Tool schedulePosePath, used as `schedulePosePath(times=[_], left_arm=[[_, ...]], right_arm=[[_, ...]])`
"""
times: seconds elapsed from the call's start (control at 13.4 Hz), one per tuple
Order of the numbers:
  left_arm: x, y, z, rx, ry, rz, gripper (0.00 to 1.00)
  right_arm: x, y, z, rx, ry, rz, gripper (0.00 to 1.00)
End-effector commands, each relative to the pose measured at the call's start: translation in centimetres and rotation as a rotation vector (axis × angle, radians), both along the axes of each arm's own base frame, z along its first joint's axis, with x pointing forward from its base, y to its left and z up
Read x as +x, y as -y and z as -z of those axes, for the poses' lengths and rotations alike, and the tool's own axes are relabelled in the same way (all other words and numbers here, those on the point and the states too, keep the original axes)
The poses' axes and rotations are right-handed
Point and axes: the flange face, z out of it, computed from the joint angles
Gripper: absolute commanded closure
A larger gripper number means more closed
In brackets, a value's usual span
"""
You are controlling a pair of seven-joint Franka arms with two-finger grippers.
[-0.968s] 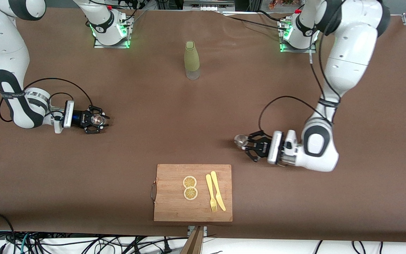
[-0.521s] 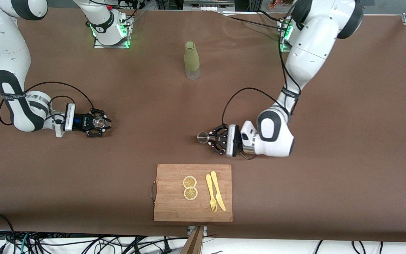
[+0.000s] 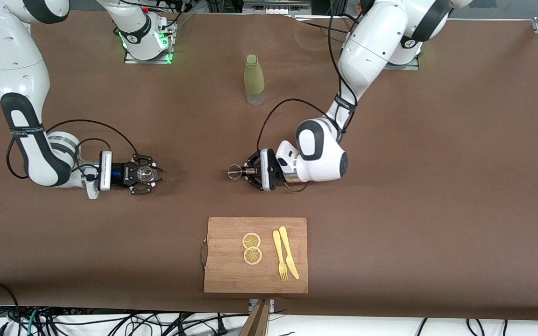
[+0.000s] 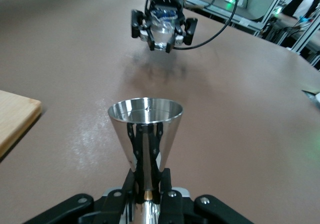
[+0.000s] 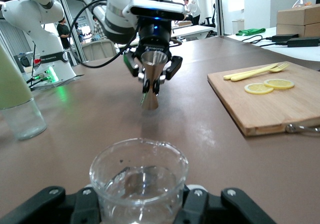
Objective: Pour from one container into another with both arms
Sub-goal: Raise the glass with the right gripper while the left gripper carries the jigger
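Both vessels are up off the worktop point(image 3: 390, 196), carried toward each other, well apart for now.

Right pincer point(image 3: 144, 174): closed on the glass point(image 3: 145, 173), held upright over bare worktop toward the right arm's end from the board point(image 3: 222, 275). In the right wrist view the glass point(image 5: 139, 181) sits between the fingers point(image 5: 60, 204) with what looks like a little clear liquid low in it; we can't be sure how much.

Left pincer point(image 3: 244, 171): clamped at the waist of the jigger point(image 3: 235, 172), mouth up, over worktop between the board and the bottle point(image 3: 254, 79). The left wrist view shows the upper cone point(image 4: 145, 129) level, bowl apparently empty, with the right pincer point(image 4: 163, 28) and glass point(image 4: 162, 27) facing it across open worktop.

How we'd do this step well:
- Close the gap over the bare stretch, away from the board's lemon slices point(image 3: 251, 248) and cutlery point(image 3: 285, 252), and short of the bottle.
- Keep the jigger dead level; its rim is small, so it is the target that must not wander.
- Bring the glass slightly above and just beside the jigger rim before any tilt.
- Tilt slowly from the wrist, lip over the centre of the cone; a thin stream will likely cling to the glass wall and dribble if rushed.
- Avoid fingers meeting: the two pincers arrive head-on.
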Motion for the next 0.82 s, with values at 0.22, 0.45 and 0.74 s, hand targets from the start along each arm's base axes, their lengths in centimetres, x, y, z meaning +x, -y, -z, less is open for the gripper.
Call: schedulePosePath(times=[0.22,0.45,0.74], left_arm=[[0.3,0.3,-0.4,0.035,0.042,-0.091,1.00],[0.8,0.3,-0.2,0.006,0.063,-0.105,1.00],[1.1,0.7,2.2,0.011,0.057,-0.105,1.00]], right_arm=[[2.6,-4.0,-2.1,-0.037,-0.041,0.021,0.67],[2.8,-5.3,-2.4,-0.036,-0.075,0.019,0.67],[3.4,-8.3,-3.3,-0.055,-0.102,0.014,0.67]])
